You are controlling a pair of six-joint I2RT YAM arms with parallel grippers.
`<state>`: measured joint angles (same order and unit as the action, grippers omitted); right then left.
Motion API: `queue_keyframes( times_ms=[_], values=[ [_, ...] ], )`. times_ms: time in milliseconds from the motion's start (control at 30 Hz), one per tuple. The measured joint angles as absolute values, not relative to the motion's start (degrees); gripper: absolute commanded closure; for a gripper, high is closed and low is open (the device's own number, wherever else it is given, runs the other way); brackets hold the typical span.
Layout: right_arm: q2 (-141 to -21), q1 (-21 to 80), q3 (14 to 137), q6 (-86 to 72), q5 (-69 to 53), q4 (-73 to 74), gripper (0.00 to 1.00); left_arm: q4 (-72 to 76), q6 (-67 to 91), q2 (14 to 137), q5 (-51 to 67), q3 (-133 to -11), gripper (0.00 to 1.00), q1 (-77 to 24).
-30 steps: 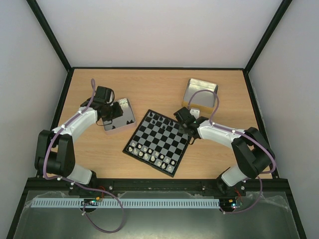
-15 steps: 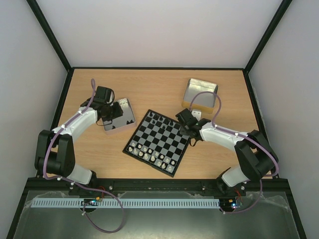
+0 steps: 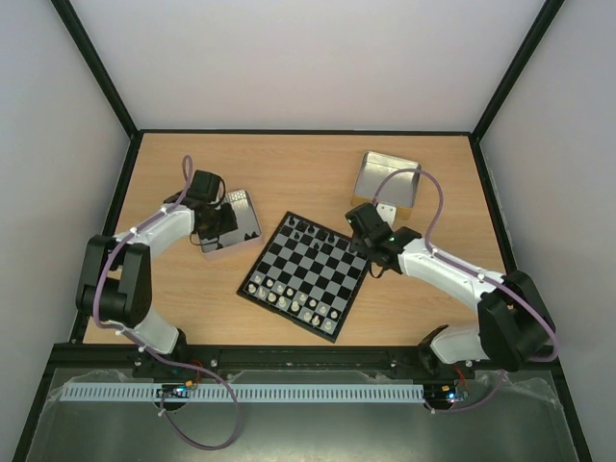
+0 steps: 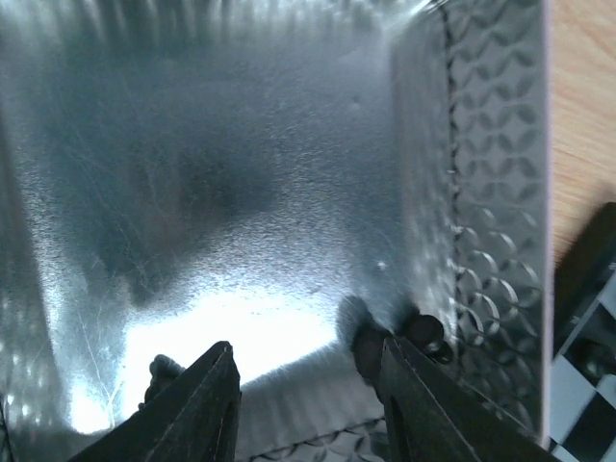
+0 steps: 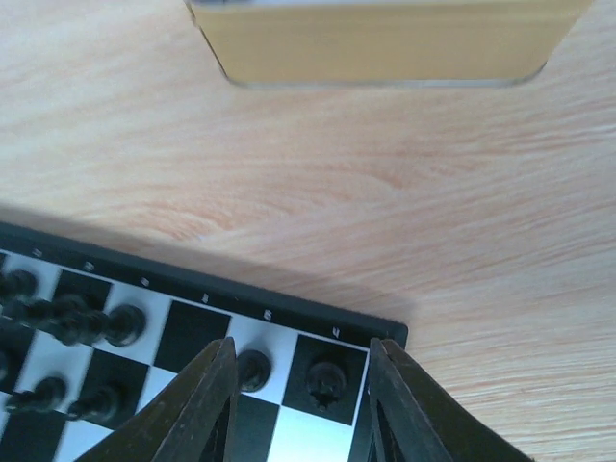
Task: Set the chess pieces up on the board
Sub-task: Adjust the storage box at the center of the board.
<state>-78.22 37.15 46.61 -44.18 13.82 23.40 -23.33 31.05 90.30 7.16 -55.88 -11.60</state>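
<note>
The board [image 3: 306,274] lies tilted in the middle of the table. Black chess pieces [image 3: 304,229] stand along its far edge and pale ones along its near edge. My right gripper [image 3: 366,238] hangs open over the board's right corner [image 5: 241,294]. A black piece [image 5: 327,380] stands free on the corner square between its fingers, and another [image 5: 252,369] stands beside the left finger. My left gripper [image 4: 308,385] is open inside the left metal tray [image 4: 289,173], with nothing between its fingers. Black pieces [image 4: 371,342] lie by the right finger, and one [image 4: 164,371] by the left.
A second tin [image 3: 390,178] stands at the back right, its golden wall [image 5: 385,43] just beyond the board corner. The left tray [image 3: 231,223] sits close to the board's left corner [image 4: 587,385]. Bare wood surrounds the board.
My right gripper has opened and let go of the black piece on the corner square. The right arm has shifted slightly. The left gripper has barely moved inside the tray.
</note>
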Motion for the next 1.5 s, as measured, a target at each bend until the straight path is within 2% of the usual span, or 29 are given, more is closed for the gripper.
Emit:
queue_keyframes(
  times_ms=[100, 300, 567, 700, 800, 1167, 1500],
  values=[
    [-76.25, 37.15, 47.83, -44.21, 15.09, 23.59, 0.61, -23.27, 31.05, 92.07, 5.91, -55.88, 0.53, -11.6],
    [-74.89, 37.15, 48.42, -44.14, 15.07, 23.49, 0.61, -26.17, 27.42, 92.86, 0.34, -59.31, 0.29, -11.44],
    [-74.87, 37.15, 48.73, -43.0, 11.73, 22.74, 0.61, -31.83, 10.04, 104.71, -1.83, -80.27, 0.24, -11.22],
    [-74.3, 37.15, 48.8, -42.26, 10.94, 22.52, 0.61, -34.39, 1.96, 108.03, -3.36, -82.78, 0.18, -11.22],
    [-72.69, 37.15, 48.8, -42.19, 10.81, 22.39, 0.61, -35.97, -3.16, 109.67, -3.88, -82.78, 0.18, -10.87],
    [-70.17, 37.15, 48.4, -43.33, 10.41, 21.82, 0.62, -36.56, -10.94, 114.5, -0.58, -86.0, 0.3, -4.4],
    [-70.17, 37.15, 48.31, -44.18, 10.39, 21.8, 0.63, -37.17, -12.03, 116.03, 1.28, -87.53, 0.62, -3.36]
  ],
)
